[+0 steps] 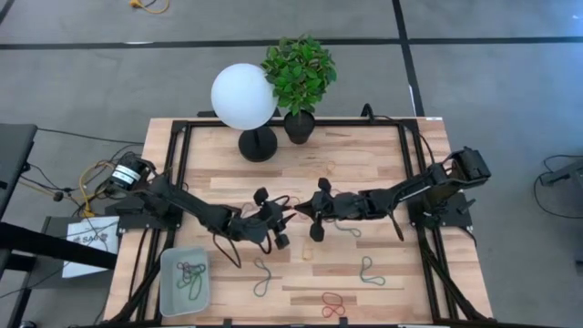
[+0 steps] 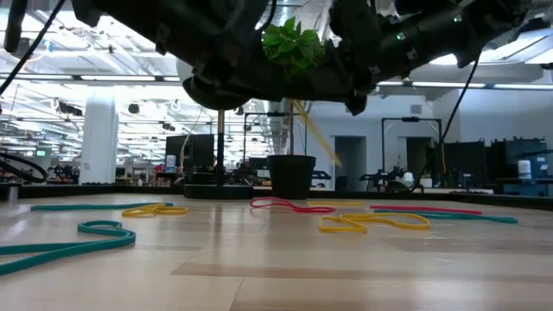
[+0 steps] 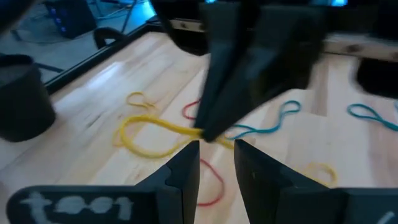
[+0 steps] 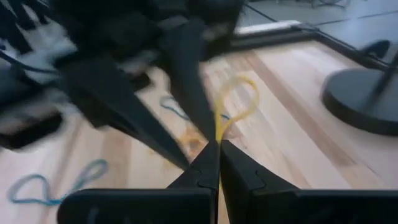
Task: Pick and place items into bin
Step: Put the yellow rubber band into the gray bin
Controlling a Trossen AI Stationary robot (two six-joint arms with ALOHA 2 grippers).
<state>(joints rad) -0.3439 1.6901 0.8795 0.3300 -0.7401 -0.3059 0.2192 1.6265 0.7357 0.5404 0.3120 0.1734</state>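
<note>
Both tools meet mid-worktop (image 1: 364,155): our right tool (image 4: 214,149) pinches a yellow band (image 4: 239,102); our left tool (image 3: 216,149) stands spread.

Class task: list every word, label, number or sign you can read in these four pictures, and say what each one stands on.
No text can be read for certain.
White sheet on the floor left of the table: dark print, too small to read.
Base of the left tool, left wrist view: pale marks, too blurred to read.
Room behind, low view: no legible signs.
</note>
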